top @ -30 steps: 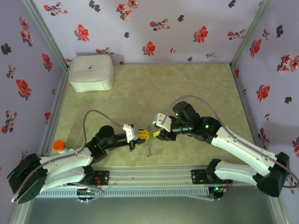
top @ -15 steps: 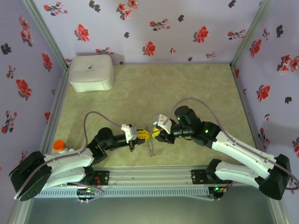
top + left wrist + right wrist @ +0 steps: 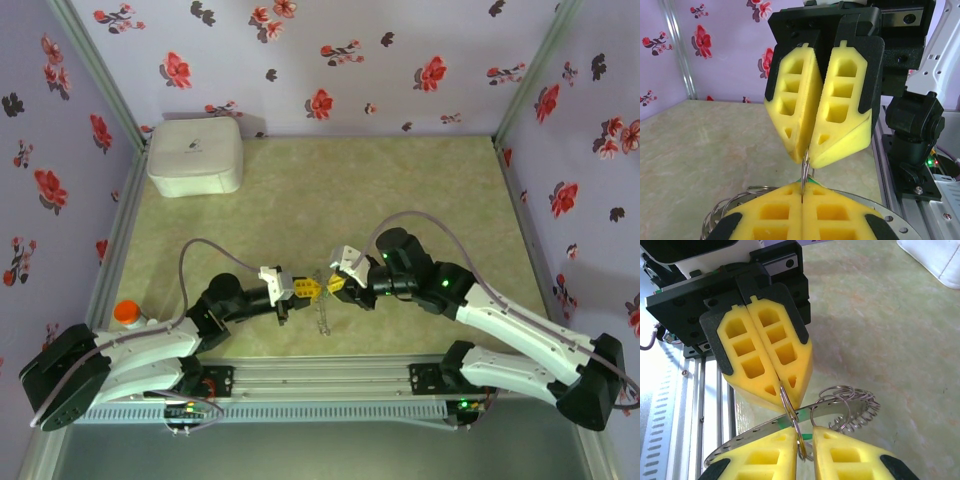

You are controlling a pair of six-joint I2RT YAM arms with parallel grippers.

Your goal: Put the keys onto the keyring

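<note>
My two grippers meet tip to tip above the table's near middle. The left gripper (image 3: 303, 290) (image 3: 803, 189) is shut on a small wire ring (image 3: 788, 405) (image 3: 805, 167). The right gripper (image 3: 335, 285) (image 3: 804, 437) has closed in on the same ring's other end, its tips still slightly apart around it in the left wrist view. The keyring (image 3: 760, 430) (image 3: 875, 207), a flat grey band with small holes, curves just behind the ring and hangs down (image 3: 322, 318). The keys, a tiny green piece (image 3: 783, 420) (image 3: 812, 179), sit where ring and band cross. Several loose wire rings (image 3: 852, 402) are strung on the band.
A white rounded box (image 3: 195, 155) (image 3: 935, 257) stands at the back left corner. An orange-capped item (image 3: 127, 312) sits by the left arm's base. The aluminium base rail (image 3: 320, 385) runs along the near edge, close under the grippers. Flowered walls enclose the table.
The right gripper's fingers have closed in around the small ring, and its arm has shifted slightly nearer. The left gripper has stayed shut and almost still.
</note>
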